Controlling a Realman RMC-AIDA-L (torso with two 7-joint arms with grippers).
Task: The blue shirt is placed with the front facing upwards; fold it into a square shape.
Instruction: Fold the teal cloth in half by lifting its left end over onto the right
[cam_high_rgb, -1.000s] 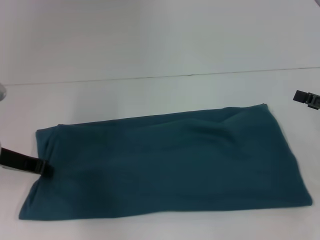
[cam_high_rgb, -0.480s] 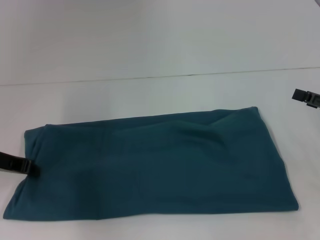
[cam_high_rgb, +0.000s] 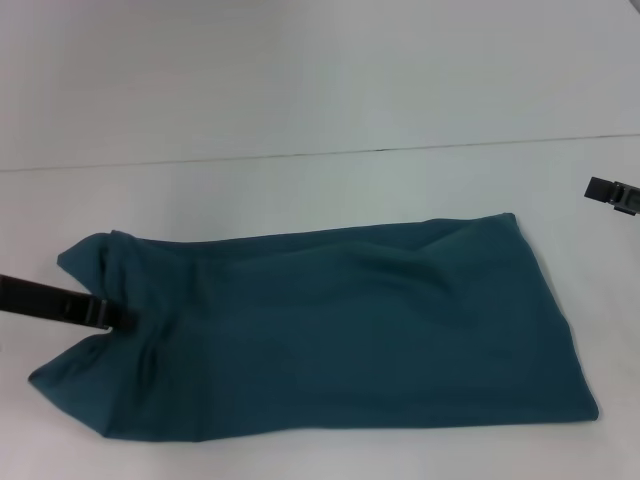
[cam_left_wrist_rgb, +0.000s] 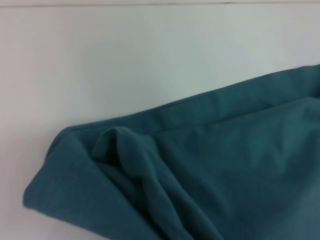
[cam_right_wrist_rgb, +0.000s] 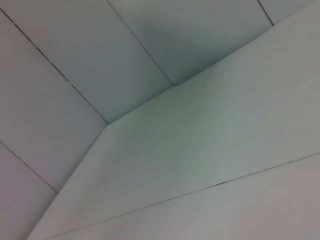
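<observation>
The large dark teal-blue cotton shirt (cam_high_rgb: 340, 330) lies on the pale white tabletop (cam_high_rgb: 300, 185) as a long band, already narrowed lengthwise, so no sleeves, collar or chest print show; only plain fabric faces up. The left gripper (cam_high_rgb: 105, 314) sits at the band's left short end, about midway along that edge, and appears clamped on the cloth there: the fabric puckers inward toward the dark fingertips while the two corners on either side of it flare outward, giving that end a notched, bow-tie outline. That shape suggests the edge is pinched so it can be lifted and carried across toward the far right end, halving the band into something nearer a square. The left wrist view shows the same end close up, with a raised rolled ridge of cloth (cam_left_wrist_rgb: 135, 165) and a doubled hem running off along the band's far long edge. Away from the pinched end the shirt lies mostly flat, with soft creases in its right half and a fairly straight right edge. The right gripper (cam_high_rgb: 612, 194) hangs well clear of the shirt, beyond its right end and a little farther back on the table; whether its fingers are parted I cannot tell, and its wrist camera sees only bare pale surfaces.
</observation>
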